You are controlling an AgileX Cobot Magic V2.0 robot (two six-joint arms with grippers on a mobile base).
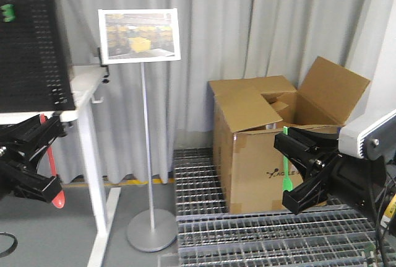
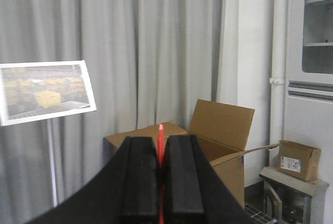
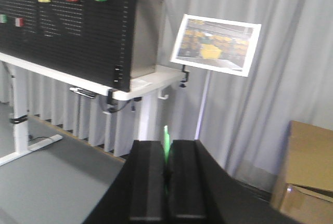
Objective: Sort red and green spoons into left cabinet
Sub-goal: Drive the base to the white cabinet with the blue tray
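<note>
Left fingers (image 2: 140, 180) clamp the thin red plastic spoon (image 2: 161, 140), right fingers (image 3: 183, 182) the thin green plastic spoon (image 3: 166, 143); I judge both secured for carrying.

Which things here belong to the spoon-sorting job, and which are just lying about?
Job: red spoon in left gripper; green spoon in right gripper; grey glass-doored cabinet.
Lying about: open cardboard box; sign stand; black pegboard; white table; small carton.

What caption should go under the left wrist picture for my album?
Left tool pinches a red spoon, facing grey curtains and an open box.
</note>
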